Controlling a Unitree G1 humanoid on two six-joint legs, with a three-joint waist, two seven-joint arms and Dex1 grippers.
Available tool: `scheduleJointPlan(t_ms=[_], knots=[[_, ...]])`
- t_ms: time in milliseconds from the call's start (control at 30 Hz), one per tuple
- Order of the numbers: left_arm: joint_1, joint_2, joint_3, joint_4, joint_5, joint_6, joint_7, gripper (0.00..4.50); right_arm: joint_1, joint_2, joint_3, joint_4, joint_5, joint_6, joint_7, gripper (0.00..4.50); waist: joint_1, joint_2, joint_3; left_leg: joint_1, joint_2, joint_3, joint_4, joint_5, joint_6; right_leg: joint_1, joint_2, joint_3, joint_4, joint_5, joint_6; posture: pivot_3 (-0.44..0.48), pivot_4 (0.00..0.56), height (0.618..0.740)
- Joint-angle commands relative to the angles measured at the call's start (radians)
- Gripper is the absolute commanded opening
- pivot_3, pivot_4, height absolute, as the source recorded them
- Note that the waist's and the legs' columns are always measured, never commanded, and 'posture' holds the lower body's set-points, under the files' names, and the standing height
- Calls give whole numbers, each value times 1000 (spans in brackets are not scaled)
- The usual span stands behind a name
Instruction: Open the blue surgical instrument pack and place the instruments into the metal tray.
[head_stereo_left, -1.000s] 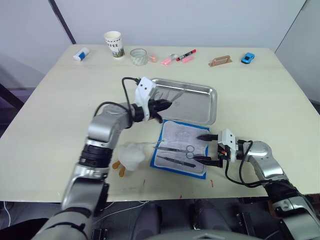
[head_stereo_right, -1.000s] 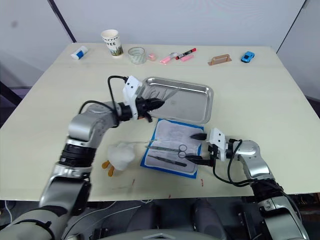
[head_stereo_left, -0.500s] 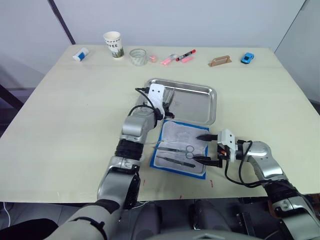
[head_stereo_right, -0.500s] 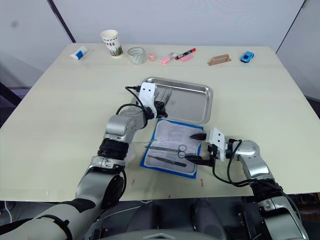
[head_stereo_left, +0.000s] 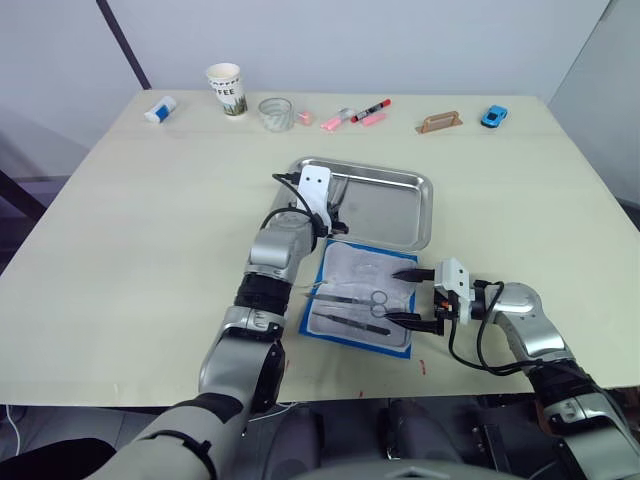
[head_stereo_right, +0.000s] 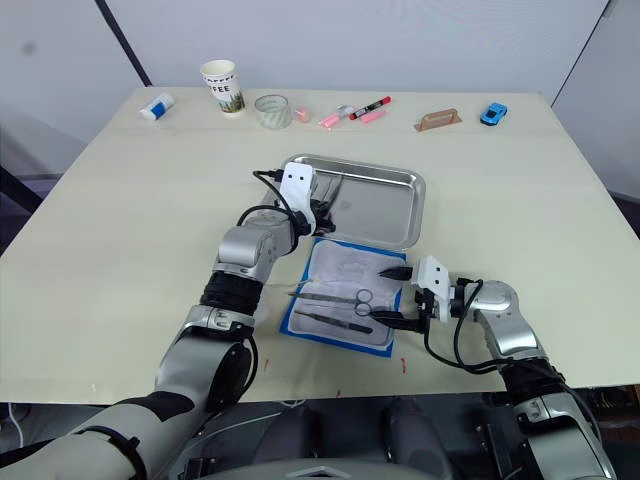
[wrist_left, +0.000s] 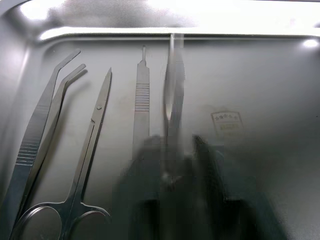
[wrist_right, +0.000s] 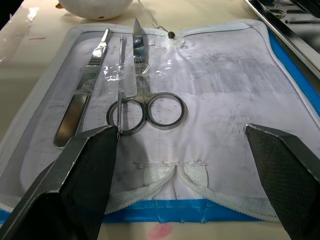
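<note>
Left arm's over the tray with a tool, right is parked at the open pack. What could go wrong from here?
The left gripper hangs over the tray right beside tools already lying there; releasing here may drop its tool across them. 
The pack still holds scissors and a flat tool, partly under a clear strap, so they could snag on lifting. 
The right gripper straddles the pack's edge with jaws wide; closing may pinch fabric.

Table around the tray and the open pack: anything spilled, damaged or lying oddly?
Small red marks dot the table at its near edge, by the blue surgical instrument pack; what they are is unclear. The pack lies open and askew to the metal tray. A white plush toy sits beside it. No spill or damage shows.
</note>
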Motion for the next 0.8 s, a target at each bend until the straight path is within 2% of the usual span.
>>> scheduleJointPlan(t_ms=[33, 233, 400, 533, 667, 800], knots=[[-8, 2, 0, -57, 8, 8, -1, 1895, 44, 21, 72, 86, -64, 41, -21, 4410, 0, 0, 0, 0, 0, 0, 0, 0, 0, 0, 0, 0, 0, 0, 0, 0, 150, 725], [6, 14, 6, -169, -11, 64, -21, 1895, 40, 25, 70, 95, -65, 36, -20, 4410, -1, 0, 0, 0, 0, 0, 0, 0, 0, 0, 0, 0, 0, 0, 0, 0, 150, 725], [60, 93, -5, -342, -77, 81, -177, 1895, 39, 27, 67, 97, -64, 36, -20, 4410, -7, 0, 0, 1, 1, 0, -1, 0, -1, 0, 0, 0, 0, 0, 0, 0, 150, 725], [99, 148, 2, -363, -124, -73, -343, 1895, 35, 30, 67, 101, -66, 36, -19, 4410, -9, 0, 0, 1, 0, 0, -2, 3, -5, 0, 0, 0, 0, 0, 0, 0, 150, 725], [171, 322, -12, -346, -211, -233, -748, 1895, 29, 31, 66, 108, -65, 34, -12, 4410, -20, 0, 0, 1, 1, 1, -3, 2, -4, 0, 0, 0, 0, 0, -1, 0, 150, 725], [189, 437, -41, -259, -227, -368, -1022, 1895, 24, 26, 61, 109, -62, 36, -5, 4410, -18, 0, 0, 1, 1, 2, -3, 2, -3, 0, 0, -2, 0, -1, -2, 0, 150, 725]])
